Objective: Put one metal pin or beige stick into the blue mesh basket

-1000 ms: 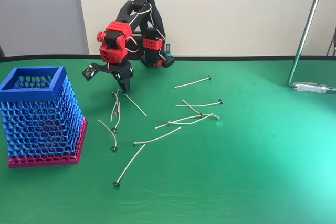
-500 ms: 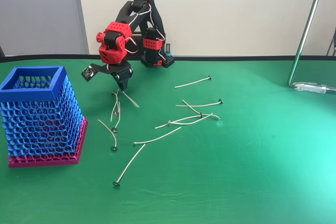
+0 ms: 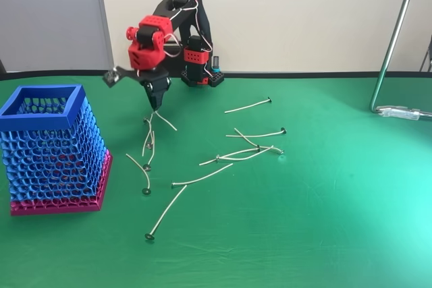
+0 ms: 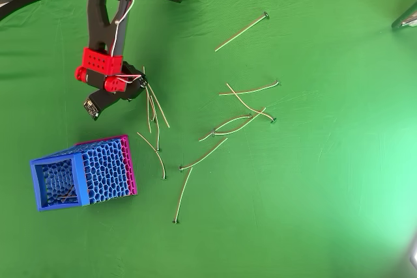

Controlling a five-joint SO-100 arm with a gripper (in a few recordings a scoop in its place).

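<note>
nearest the fixed camera, on the green worktop (image 3: 324, 234), a pale stick with a dark disc foot (image 3: 165, 213) lies loose. to its left in that view stands the blue mesh basket (image 3: 50, 146), tall, on a pink base, its square mouth facing up so a stick can be dropped in from above; the overhead view shows something thin already lying inside, too small to name.

further back, more beige sticks (image 3: 246, 150) lie scattered and crossed over one another, some curved, one of them close beside the basket.

behind them, the red and black arm (image 3: 152, 38) reaches down, and its jaws (image 3: 156, 104) are closed on the beige stick (image 3: 165, 121), pinching one end. the stick slants down and to the right in the fixed view; whether its low end touches the worktop cannot be told. gripped at the end, it may swing. the jaws sit to the right of the basket and below rim height, so the carry over to the mouth looks not yet done.
</note>
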